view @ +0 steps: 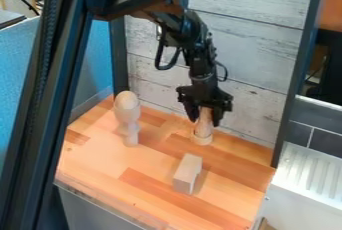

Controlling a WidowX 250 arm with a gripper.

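Gripper (pixel 205 120) hangs near the back wall (pixel 250 66), fingers clamped on either side of a pale wooden peg (pixel 202 136), which is upright w/ its wider foot down at the tabletop (pixel 100 161); can't tell if the foot bears weight or is just off the wood. Angled wooden block (pixel 187 174) lies nearer the cam., apart from the peg; wooden piece w/ an egg-shaped top (pixel 127 108) and thin stem stands toward the view's left. Peg's prob. light, stiff & solid, not fragile, tho smooth wood may slip or twist a bit if pinched off-centre. Best hold: straight narrow shaft above the foot, pads flat & opposite, mod. squeeze; foot flares, so pads could ride up there.
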